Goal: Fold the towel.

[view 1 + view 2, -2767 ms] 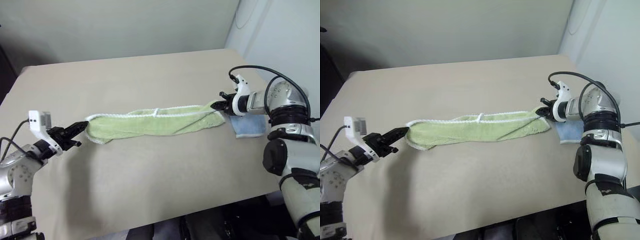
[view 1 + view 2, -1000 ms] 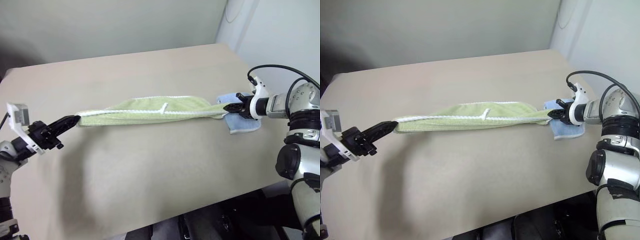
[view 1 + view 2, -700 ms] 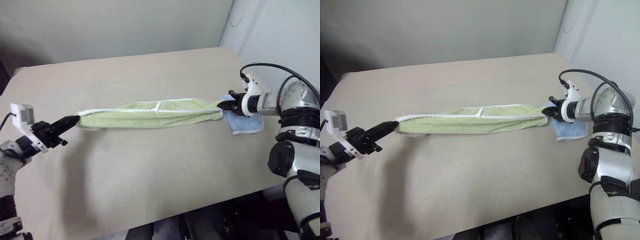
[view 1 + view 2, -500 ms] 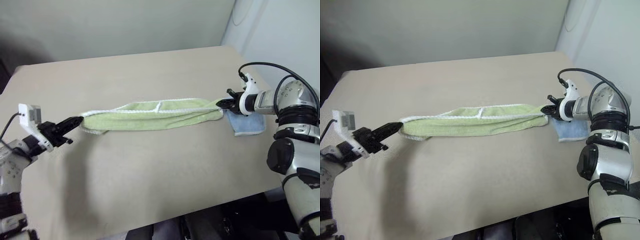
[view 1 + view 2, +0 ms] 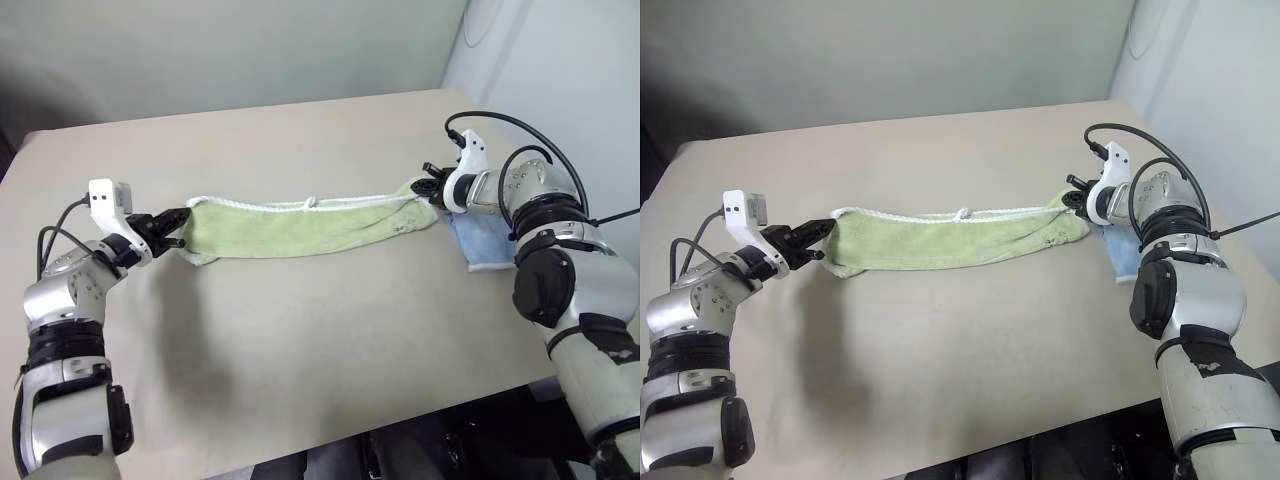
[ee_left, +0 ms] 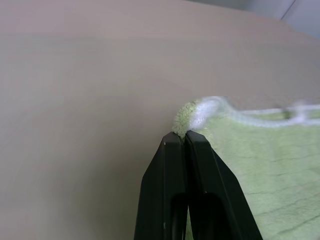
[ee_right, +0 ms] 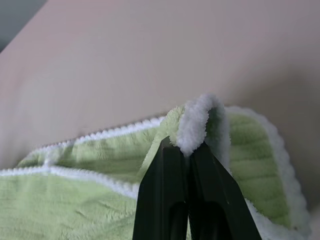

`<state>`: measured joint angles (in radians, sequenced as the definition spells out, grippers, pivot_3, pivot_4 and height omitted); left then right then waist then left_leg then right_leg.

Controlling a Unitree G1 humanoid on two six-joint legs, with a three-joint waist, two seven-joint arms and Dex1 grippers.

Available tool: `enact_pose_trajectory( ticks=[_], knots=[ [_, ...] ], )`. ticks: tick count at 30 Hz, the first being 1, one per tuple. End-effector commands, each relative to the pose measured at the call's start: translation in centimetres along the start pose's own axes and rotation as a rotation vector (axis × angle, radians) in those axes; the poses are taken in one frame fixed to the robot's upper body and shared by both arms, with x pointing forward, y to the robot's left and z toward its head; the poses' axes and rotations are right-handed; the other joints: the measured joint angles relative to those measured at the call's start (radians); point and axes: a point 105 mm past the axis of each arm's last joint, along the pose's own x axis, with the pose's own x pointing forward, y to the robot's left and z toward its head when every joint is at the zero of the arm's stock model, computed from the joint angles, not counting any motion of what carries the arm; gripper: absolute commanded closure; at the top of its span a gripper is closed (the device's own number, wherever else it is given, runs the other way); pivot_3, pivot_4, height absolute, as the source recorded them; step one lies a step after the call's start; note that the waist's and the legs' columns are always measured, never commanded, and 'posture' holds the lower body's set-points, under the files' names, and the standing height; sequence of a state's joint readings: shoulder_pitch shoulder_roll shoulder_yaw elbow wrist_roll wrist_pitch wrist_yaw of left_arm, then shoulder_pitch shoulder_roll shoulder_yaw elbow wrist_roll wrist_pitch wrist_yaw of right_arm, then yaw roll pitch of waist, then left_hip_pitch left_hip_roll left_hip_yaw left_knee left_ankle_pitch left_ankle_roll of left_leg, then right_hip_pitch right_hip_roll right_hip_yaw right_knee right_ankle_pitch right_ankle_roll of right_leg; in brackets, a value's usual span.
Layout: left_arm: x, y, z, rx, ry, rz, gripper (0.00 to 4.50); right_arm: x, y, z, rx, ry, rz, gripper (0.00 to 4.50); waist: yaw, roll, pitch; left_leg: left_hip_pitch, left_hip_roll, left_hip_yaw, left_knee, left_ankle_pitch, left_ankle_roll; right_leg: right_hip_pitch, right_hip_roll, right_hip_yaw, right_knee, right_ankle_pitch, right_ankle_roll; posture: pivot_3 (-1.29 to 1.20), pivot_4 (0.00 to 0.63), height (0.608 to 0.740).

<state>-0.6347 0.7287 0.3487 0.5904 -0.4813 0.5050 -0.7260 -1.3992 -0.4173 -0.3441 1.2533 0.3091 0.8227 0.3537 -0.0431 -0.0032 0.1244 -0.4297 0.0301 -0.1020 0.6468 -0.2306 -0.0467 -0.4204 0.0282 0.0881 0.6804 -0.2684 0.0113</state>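
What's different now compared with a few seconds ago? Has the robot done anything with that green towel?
Both grippers have carried the towel farther from the robot across the table, and the left gripper has come closer to the right gripper, so the towel is less taut than a second ago. Both pairs of fingers stay shut on its ends. The blue cloth lies where it was.

towel (image 5: 300,228) stretched on table (image 5: 300,340) | left gripper (image 5: 181,217), right gripper (image 5: 432,190) pinch its ends

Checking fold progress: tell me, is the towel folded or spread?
Folded lengthwise: the towel is a narrow doubled strip, both white edges running together along its far side.
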Motion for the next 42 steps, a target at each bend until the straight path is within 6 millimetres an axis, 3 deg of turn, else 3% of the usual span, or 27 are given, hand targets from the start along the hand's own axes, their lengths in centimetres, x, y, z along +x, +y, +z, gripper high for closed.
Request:
enact_pose_trajectory(
  ticks=[1,9,13,21,22,23,29,32,34,38,42],
  knots=[
    [-0.1,0.2,1.4,0.029,-0.046,0.009,4.48,-0.7,0.6,2.0,-0.015,-0.068,0.013,4.50,0.000,0.000,0.000,0.000,0.000,0.000,0.000,0.000,0.000,-0.001,0.000,0.000,0.000,0.000,0.000,0.00,0.150,0.740],
    [0.0,1.4,1.5,0.009,-0.059,0.071,4.48,-0.6,0.5,2.1,-0.008,-0.086,0.006,4.50,-0.001,0.000,0.000,-0.001,0.000,0.000,0.000,0.000,0.000,-0.001,0.000,0.000,0.001,0.000,0.000,0.00,0.150,0.740],
    [-0.1,1.2,0.6,-0.048,-0.049,0.046,3.47,-0.1,0.2,1.4,-0.030,-0.080,0.004,3.52,-0.002,0.000,0.000,-0.001,0.000,0.000,0.000,0.000,0.000,-0.001,0.000,0.000,0.001,0.000,0.000,0.00,0.150,0.740],
    [-0.8,1.4,-0.4,-0.026,-0.020,0.048,0.54,-0.3,-0.3,1.6,-0.066,-0.091,0.004,0.67,-0.003,0.000,0.000,-0.001,0.000,0.000,0.000,0.000,0.000,-0.001,0.000,0.000,0.001,0.000,0.000,0.00,0.150,0.740],
    [-0.9,1.6,-0.4,-0.014,-0.021,0.063,0.21,-0.3,-0.4,1.8,-0.099,-0.106,-0.001,0.38,-0.003,0.000,0.000,-0.001,0.000,0.000,0.000,0.000,0.000,-0.001,0.000,0.000,0.001,0.000,0.000,0.00,0.150,0.740],
    [-1.0,1.8,-0.4,-0.013,-0.026,0.076,0.17,-0.4,-0.4,2.0,-0.128,-0.118,-0.004,0.02,-0.003,0.000,0.000,-0.001,0.000,0.000,0.000,0.000,0.000,-0.001,0.000,0.000,0.001,0.000,0.000,0.00,0.150,0.740],
    [-3.0,4.3,0.9,0.004,-0.106,0.221,0.17,-1.1,0.0,3.6,-0.351,-0.169,0.018,0.02,-0.006,0.000,0.000,-0.001,0.000,0.000,0.000,0.000,0.000,-0.001,0.000,0.000,0.001,0.000,0.000,0.00,0.150,0.740],
    [-5.2,5.0,3.4,0.056,-0.239,0.274,0.17,-2.4,-0.1,3.4,-0.340,-0.134,0.100,0.02,-0.007,0.000,0.000,-0.001,0.000,0.000,0.000,0.000,0.000,-0.001,0.000,0.000,0.001,0.000,0.000,0.00,0.150,0.740],
    [-6.2,3.8,4.2,0.078,-0.282,0.212,0.17,-3.3,-0.1,3.0,-0.309,-0.099,0.158,0.02,-0.007,0.000,0.000,-0.002,0.000,0.001,0.000,0.000,0.000,-0.001,0.000,0.000,0.000,0.000,0.000,0.00,0.150,0.740],
    [-7.2,0.1,3.4,0.081,-0.247,0.015,0.17,-5.3,0.1,0.8,-0.165,0.016,0.263,0.02,-0.004,0.000,0.000,-0.003,0.000,0.001,0.000,0.000,0.000,0.000,0.000,-0.001,0.000,0.000,0.000,0.00,0.150,0.740],
    [-7.9,-2.2,2.7,-0.053,-0.234,-0.109,0.17,-6.4,-0.7,-1.1,-0.077,0.079,0.249,0.02,-0.003,0.000,0.000,-0.001,0.000,0.001,0.000,0.000,0.000,0.001,0.000,-0.001,0.003,0.000,0.000,0.00,0.150,0.740]
  ],
)
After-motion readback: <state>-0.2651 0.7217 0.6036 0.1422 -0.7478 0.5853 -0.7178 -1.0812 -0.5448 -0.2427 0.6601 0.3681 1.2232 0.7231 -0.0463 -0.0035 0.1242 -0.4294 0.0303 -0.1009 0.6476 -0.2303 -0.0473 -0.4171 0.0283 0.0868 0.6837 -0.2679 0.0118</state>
